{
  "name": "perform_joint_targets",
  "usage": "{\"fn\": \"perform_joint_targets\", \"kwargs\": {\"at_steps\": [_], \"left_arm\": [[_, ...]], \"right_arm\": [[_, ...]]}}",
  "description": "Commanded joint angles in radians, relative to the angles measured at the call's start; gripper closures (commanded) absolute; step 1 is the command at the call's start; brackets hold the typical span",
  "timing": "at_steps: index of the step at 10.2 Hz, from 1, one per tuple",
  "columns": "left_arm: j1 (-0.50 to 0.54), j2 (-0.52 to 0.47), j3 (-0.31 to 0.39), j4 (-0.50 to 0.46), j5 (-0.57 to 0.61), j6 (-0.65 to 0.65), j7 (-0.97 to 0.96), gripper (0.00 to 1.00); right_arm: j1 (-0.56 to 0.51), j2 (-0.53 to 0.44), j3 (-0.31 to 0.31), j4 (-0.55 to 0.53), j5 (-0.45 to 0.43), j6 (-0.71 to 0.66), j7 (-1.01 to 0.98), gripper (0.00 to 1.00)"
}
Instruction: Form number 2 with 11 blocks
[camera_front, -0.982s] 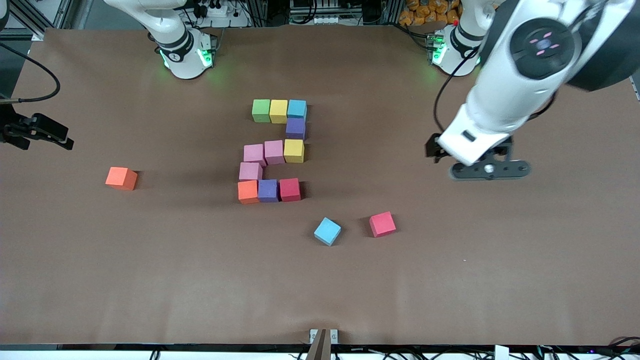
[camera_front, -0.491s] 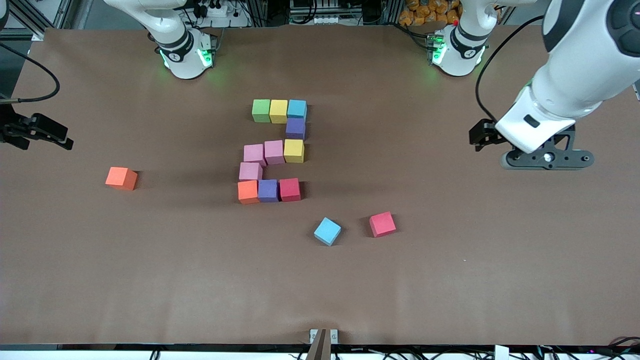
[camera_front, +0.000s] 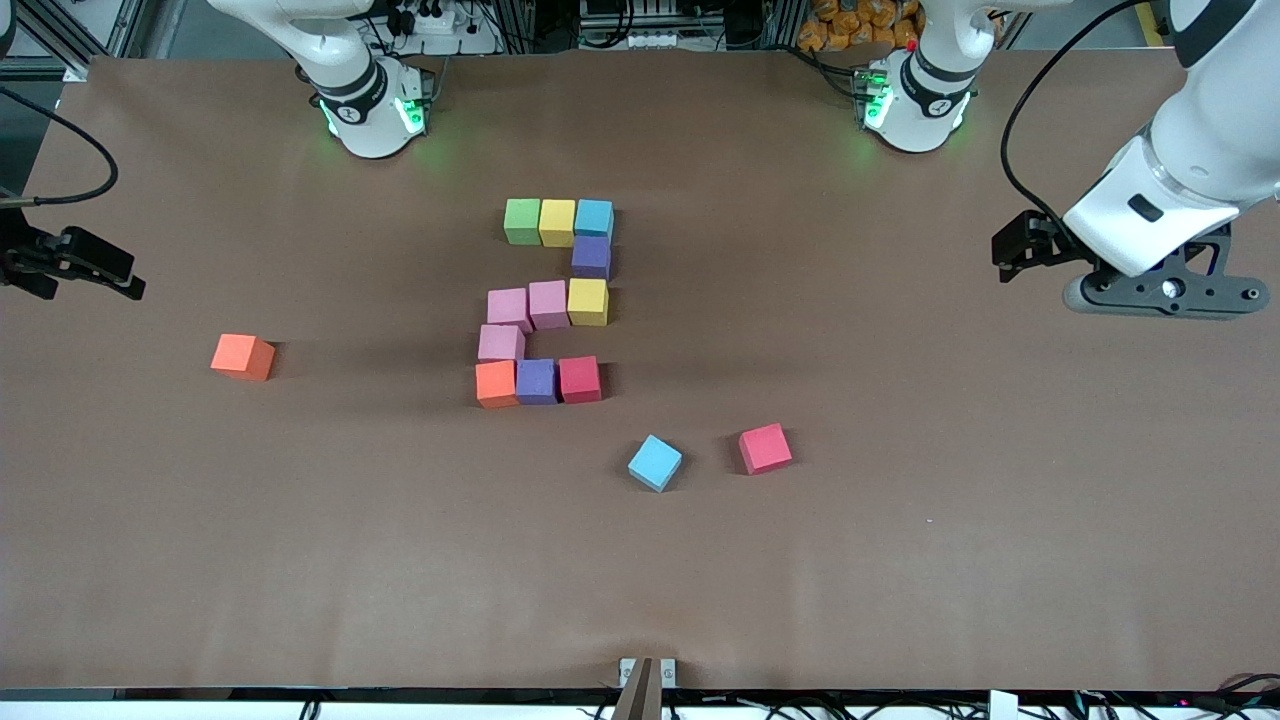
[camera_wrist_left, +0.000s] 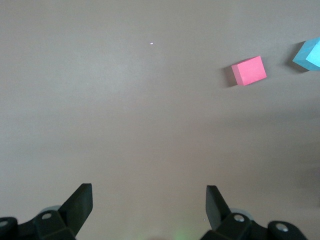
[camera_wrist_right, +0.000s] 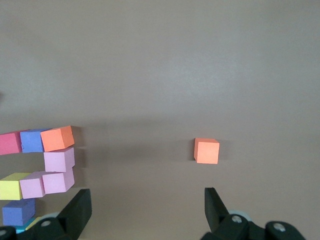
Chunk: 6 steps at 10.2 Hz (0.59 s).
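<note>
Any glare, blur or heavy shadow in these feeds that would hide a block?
Front view: even light, no glare on the brown table; soft short shadows beside the number 2 and the loose orange block; green glow at both arm bases. Left wrist view: sharp, red block clear, light blue block cut by the frame edge. Right wrist view: sharp, slightly dim.

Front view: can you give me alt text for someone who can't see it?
A blocky number 2 made of eleven coloured cubes sits mid-table, with a spare orange block toward the right arm's end and a light blue block and red block nearer the camera. The left tool hangs open over bare table; the right tool waits at the table's edge.
</note>
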<state>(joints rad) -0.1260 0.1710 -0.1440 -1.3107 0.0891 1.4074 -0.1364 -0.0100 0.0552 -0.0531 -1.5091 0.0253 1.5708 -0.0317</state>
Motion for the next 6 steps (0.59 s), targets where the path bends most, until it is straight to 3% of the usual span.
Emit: {"fn": "perform_joint_targets", "kwargs": {"at_steps": [1, 3, 4, 6], "left_arm": [[0.003, -0.050, 0.006, -0.061, -0.026, 0.001, 0.009, 0.00], [0.020, -0.062, 0.009, -0.084, -0.037, 0.002, 0.012, 0.00], [0.013, -0.065, 0.071, -0.082, -0.075, 0.002, 0.032, 0.00], [0.019, -0.088, 0.119, -0.088, -0.100, 0.002, 0.090, 0.00]], "right_arm": [[-0.016, -0.005, 0.007, 0.009, 0.008, -0.015, -0.013, 0.00], [-0.016, -0.005, 0.007, 0.009, 0.008, -0.014, -0.013, 0.00], [-0.015, -0.005, 0.007, 0.009, 0.008, -0.014, -0.011, 0.00], [-0.016, -0.005, 0.007, 0.009, 0.008, -0.014, -0.013, 0.00]]}}
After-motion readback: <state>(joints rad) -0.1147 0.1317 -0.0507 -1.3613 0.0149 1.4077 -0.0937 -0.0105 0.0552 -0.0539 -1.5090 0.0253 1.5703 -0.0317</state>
